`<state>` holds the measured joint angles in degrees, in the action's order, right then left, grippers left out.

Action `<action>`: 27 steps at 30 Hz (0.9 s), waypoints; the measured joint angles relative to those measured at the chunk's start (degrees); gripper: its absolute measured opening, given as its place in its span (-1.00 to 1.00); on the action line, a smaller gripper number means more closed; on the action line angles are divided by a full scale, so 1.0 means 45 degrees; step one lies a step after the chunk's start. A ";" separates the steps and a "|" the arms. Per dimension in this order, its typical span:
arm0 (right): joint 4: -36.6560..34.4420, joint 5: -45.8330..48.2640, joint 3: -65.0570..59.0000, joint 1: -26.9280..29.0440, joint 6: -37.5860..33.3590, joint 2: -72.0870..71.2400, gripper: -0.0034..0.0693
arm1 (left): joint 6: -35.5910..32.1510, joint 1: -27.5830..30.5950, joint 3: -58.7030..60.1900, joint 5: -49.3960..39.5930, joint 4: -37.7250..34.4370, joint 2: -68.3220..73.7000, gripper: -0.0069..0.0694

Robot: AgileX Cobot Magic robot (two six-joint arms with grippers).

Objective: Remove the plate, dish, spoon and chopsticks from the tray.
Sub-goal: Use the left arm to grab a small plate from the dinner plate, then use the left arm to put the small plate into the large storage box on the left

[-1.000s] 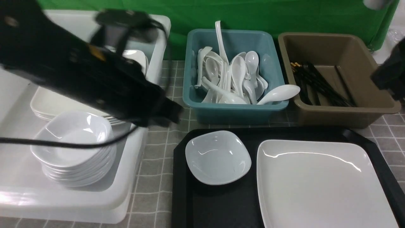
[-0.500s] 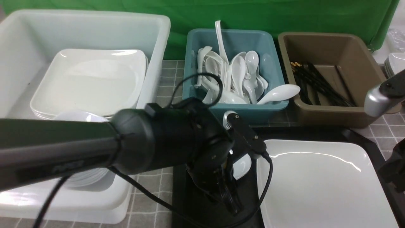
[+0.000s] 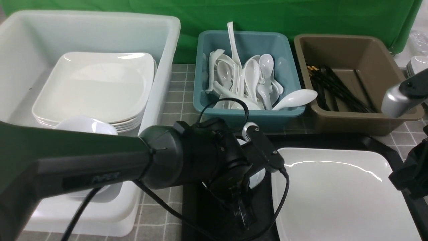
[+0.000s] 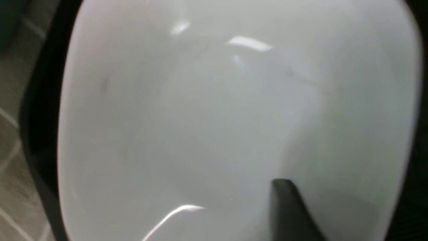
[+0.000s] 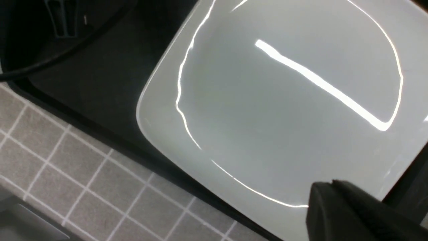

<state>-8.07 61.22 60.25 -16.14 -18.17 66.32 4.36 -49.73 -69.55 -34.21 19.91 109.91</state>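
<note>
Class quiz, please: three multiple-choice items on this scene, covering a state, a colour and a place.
1. The large glossy white square plate on the black plastic tray is: A bare; B cracked in half; C upside down.
2. The plastic tub holding the white soup spoons is: A teal; B red; C yellow.
3. The thin black chopsticks lie: A on the tray; B in the brown rectangular tub; C among the spoons.
Key: A, nothing lies on it; A, teal walls surround the spoons; B, they lean inside the brown tub.
</note>
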 joint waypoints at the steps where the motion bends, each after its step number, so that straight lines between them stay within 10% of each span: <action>1: -0.0032 0.0000 0.0000 0.0000 0.0000 0.0000 -0.84 | -0.0013 0.0000 -0.0016 0.0025 0.0026 -0.0028 -0.40; 5: -0.0515 0.0032 0.0268 0.0000 -0.0362 0.0000 -0.84 | 0.0056 -0.0001 -0.0455 -0.0703 -0.0550 -0.1168 -0.71; 14: -0.4716 -0.0028 0.2984 -0.0240 -0.1982 0.0249 -0.84 | 0.0430 0.0795 -0.2490 -0.3234 -0.1135 -0.5033 -0.75; 27: -0.4982 -0.1489 0.6654 -0.4946 -0.1399 0.3731 -0.84 | 0.1021 0.5943 -0.0975 -0.6338 -0.0714 -0.6842 -0.75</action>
<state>-30.49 54.52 90.19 -38.40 -24.46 83.11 8.95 -22.99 -73.94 -62.73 16.69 79.12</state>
